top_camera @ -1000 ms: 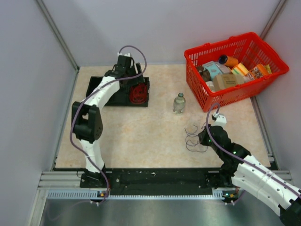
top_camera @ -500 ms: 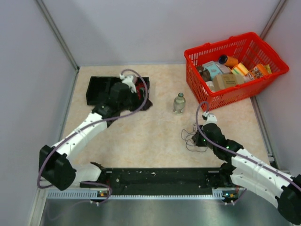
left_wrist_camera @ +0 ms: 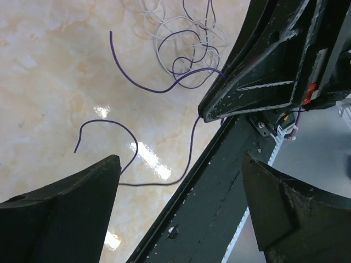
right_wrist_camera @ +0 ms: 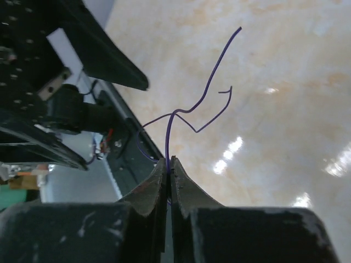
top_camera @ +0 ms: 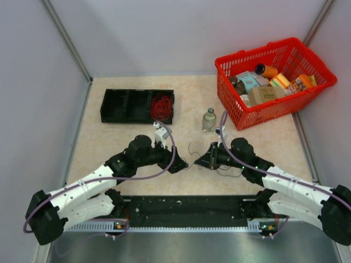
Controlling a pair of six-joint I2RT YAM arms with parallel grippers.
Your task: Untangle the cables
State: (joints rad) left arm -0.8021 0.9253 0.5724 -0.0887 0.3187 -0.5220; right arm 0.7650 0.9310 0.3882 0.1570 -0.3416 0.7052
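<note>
Facing each other at lower centre of the overhead view, the right gripper (top_camera: 202, 162) is clenched on a thin purple cable (right_wrist_camera: 205, 87); the left gripper (top_camera: 180, 164) stands released, jaws wide. White cable loops (left_wrist_camera: 181, 33) lie near them on the table. A red cable (top_camera: 160, 107) fills the black tray's (top_camera: 123, 107) rightmost compartment.

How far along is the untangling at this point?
Done: the red cable lies in the black tray, right-hand compartment. In hand: the right gripper is shut on a dark purple wire, the left gripper open beside it. Left: the white and dark loops look tangled.
</note>
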